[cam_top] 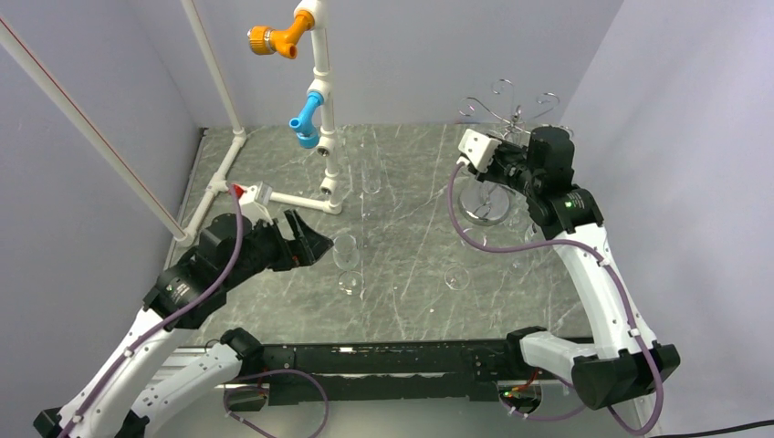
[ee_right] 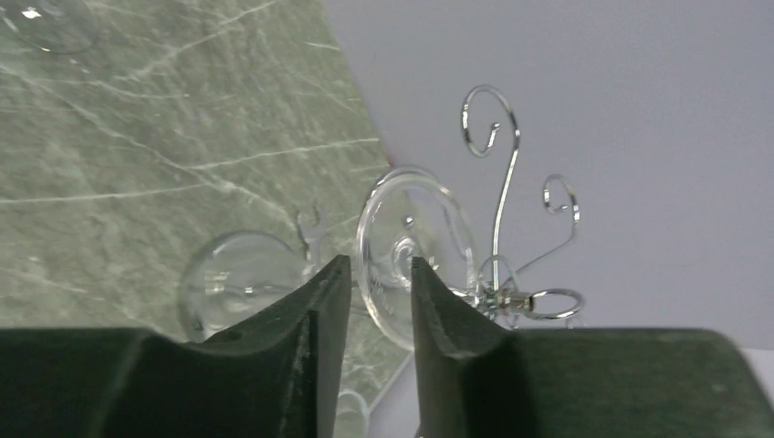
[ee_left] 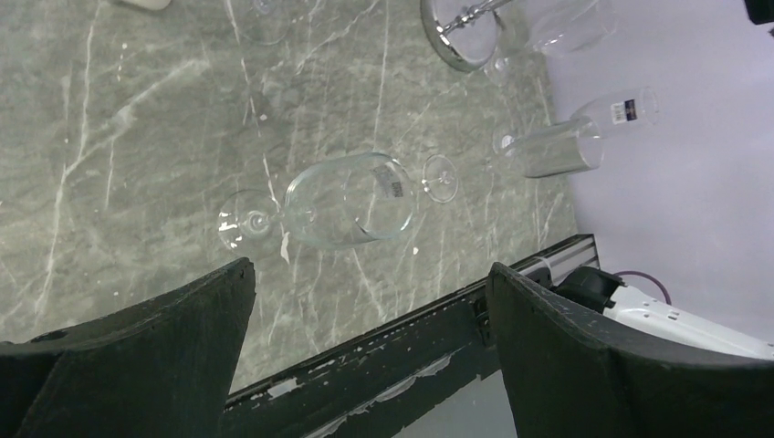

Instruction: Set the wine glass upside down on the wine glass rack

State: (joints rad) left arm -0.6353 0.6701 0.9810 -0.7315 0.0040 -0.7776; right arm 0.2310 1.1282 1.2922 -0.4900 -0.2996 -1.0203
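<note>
My right gripper is letting go of a clear wine glass, its fingers close together at the stem and foot. The glass hangs upside down in the air, its bowl towards the table and its foot on the chrome wine glass rack. The foot sits on one of the rack's curled arms. In the top view the right gripper is at the rack at the back right. My left gripper is open and empty.
Another wine glass with a label lies on the marble table just beyond my left gripper. A further glass lies near the right wall. More glasses dot the table. A white pipe frame stands at the back left.
</note>
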